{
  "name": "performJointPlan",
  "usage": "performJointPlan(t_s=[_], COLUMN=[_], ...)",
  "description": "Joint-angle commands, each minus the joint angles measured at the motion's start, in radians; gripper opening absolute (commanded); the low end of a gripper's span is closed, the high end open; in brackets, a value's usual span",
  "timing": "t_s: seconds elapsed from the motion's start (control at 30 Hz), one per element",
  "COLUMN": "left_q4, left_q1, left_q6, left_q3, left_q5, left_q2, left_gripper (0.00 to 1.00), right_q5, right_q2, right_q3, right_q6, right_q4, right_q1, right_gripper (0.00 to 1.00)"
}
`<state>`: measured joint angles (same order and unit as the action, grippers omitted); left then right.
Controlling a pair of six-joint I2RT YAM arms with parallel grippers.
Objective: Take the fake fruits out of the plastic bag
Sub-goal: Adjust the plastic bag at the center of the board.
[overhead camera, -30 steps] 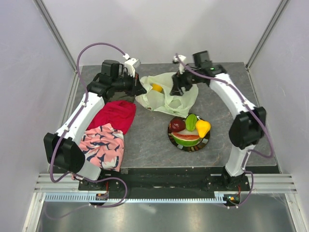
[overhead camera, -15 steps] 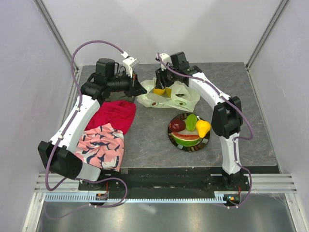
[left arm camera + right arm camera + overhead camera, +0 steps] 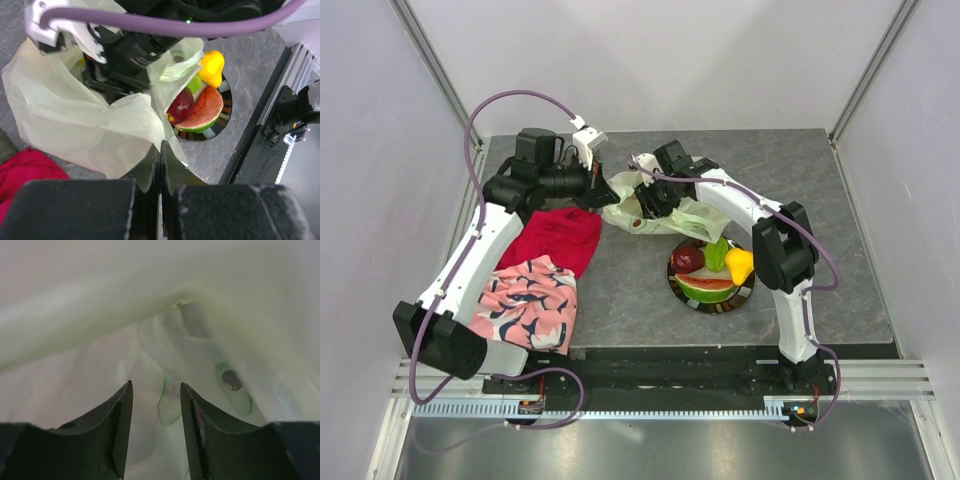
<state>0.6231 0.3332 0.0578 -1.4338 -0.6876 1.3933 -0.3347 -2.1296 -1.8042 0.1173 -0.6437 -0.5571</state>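
The bag (image 3: 692,218) lay crumpled at the far middle of the table (image 3: 620,290), its near edge just beside the plate (image 3: 712,308). On that plate sat four fruits, touching: apple (image 3: 687,258), watermelon slice (image 3: 705,287), green piece (image 3: 718,250) and pear (image 3: 740,264). Whatever was left inside the bag was hidden. The right wrist view showed only pale film and an avocado print (image 3: 232,380), with no fruit.

Your left gripper (image 3: 160,150) was closed on the bag's edge, with film pinched between its fingers. From the left it held the mouth up. Your right gripper (image 3: 156,390) was inside the bag, jaws apart and empty.

By my reading, you were reaching in for a remaining fruit, with the task more than half done. To do this step well, you needed to keep the left pinch firm and a little raised, so the mouth stayed wide. The right jaws should have stayed parted while you slid low along the bag's floor, closing only once a fruit sat plainly between the fingers. The film was thin and loose. Closing early would likely have caught film, and that could have dragged the whole bag along.

The red cloth (image 3: 558,238) and patterned cloth (image 3: 532,303) lay on the left, under your left arm and apart from the work.
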Motion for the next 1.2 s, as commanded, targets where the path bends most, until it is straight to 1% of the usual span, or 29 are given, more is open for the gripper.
performJointPlan(t_s=[0.0, 0.07, 0.1, 0.17, 0.2, 0.3, 0.4, 0.53, 0.63, 0.77, 0.83, 0.87, 0.9, 0.93, 0.97, 1.0, 1.03, 1.07, 1.1, 1.13, 1.17], left_q4=[0.064, 0.064, 0.066, 0.066, 0.066, 0.055, 0.023, -0.003, -0.02, -0.031, 0.03, 0.058, 0.122, 0.147, 0.174, 0.19, 0.208, 0.205, 0.205, 0.195, 0.194], left_q1=[0.001, 0.004, 0.009, 0.009, 0.009, 0.009, 0.007, 0.009, 0.009, 0.009, 0.009, 0.009, 0.009, 0.009, 0.007, 0.007, 0.009, 0.009, 0.009, 0.009, 0.009], left_q6=[0.097, 0.111, 0.12, 0.12, 0.126, 0.137, 0.125, 0.117, 0.109, 0.086, 0.094, 0.115, 0.131, 0.149, 0.183, 0.198, 0.217, 0.252, 0.266, 0.287, 0.295], left_q3=[0.076, 0.13, 0.182, 0.225, 0.254, 0.279, 0.286, 0.273, 0.251, 0.216, 0.179, 0.168, 0.153, 0.147, 0.138, 0.133, 0.133, 0.15, 0.171, 0.2, 0.269], left_q5=[0.007, -0.021, -0.021, -0.001, 0.008, 0.051, 0.088, 0.071, 0.056, 0.057, 0.097, 0.111, 0.131, 0.181, 0.215, 0.249, 0.27, 0.263, 0.249, 0.219, 0.2], left_q2=[-0.127, -0.169, -0.195, -0.208, -0.209, -0.209, -0.209, -0.191, -0.175, -0.152, -0.171, -0.187, -0.229, -0.261, -0.293, -0.375, -0.42, -0.465, -0.556, -0.588, -0.612], left_gripper=[0.02, 0.02, 0.02, 0.02, 0.02, 0.02, 0.02, 0.02, 0.02, 0.02, 0.02, 0.02, 0.02, 0.02, 0.02, 0.02, 0.02, 0.02, 0.02, 0.02, 0.02], right_q5=[0.0, 0.042, 0.075, 0.106, 0.126, 0.198, 0.253, 0.27, 0.28, 0.267, 0.238, 0.217, 0.156, 0.119, 0.108, 0.097, 0.083, 0.076, 0.068, 0.034, 0.014], right_q2=[0.135, 0.126, 0.117, 0.086, 0.077, 0.03, -0.033, -0.111, -0.136, -0.115, -0.072, -0.05, 0.003, 0.032, 0.065, 0.123, 0.15, 0.186, 0.195, 0.198, 0.194], right_q3=[0.017, 0.003, -0.004, -0.033, -0.038, -0.064, -0.128, -0.219, -0.244, -0.236, -0.209, -0.157, -0.121, -0.086, -0.016, 0.014, 0.06, 0.074, 0.075, 0.068, 0.059], right_q6=[0.082, 0.073, 0.071, 0.071, 0.07, 0.058, 0.045, 0.016, 0.013, 0.036, 0.053, 0.062, 0.076, 0.088, 0.091, 0.091, 0.091, 0.091, 0.09, 0.09, 0.093], right_q4=[-0.059, -0.05, -0.045, -0.034, -0.024, 0.016, 0.021, 0.033, 0.042, 0.033, -0.007, -0.02, -0.042, -0.053, -0.057, -0.056, -0.051, -0.045, -0.039, -0.034, -0.03], right_q1=[-0.03, -0.032, -0.032, -0.03, -0.033, -0.029, -0.03, -0.026, -0.026, -0.026, -0.026, -0.026, -0.026, -0.027, -0.033, -0.035, -0.036, -0.04, -0.04, -0.043, -0.046], right_gripper=[0.51, 0.53, 0.57, 0.6, 0.66, 0.77, 0.84, 0.89, 0.89, 0.89, 0.88, 0.85, 0.84, 0.83, 0.82, 0.82, 0.82, 0.81, 0.81, 0.81, 0.79])
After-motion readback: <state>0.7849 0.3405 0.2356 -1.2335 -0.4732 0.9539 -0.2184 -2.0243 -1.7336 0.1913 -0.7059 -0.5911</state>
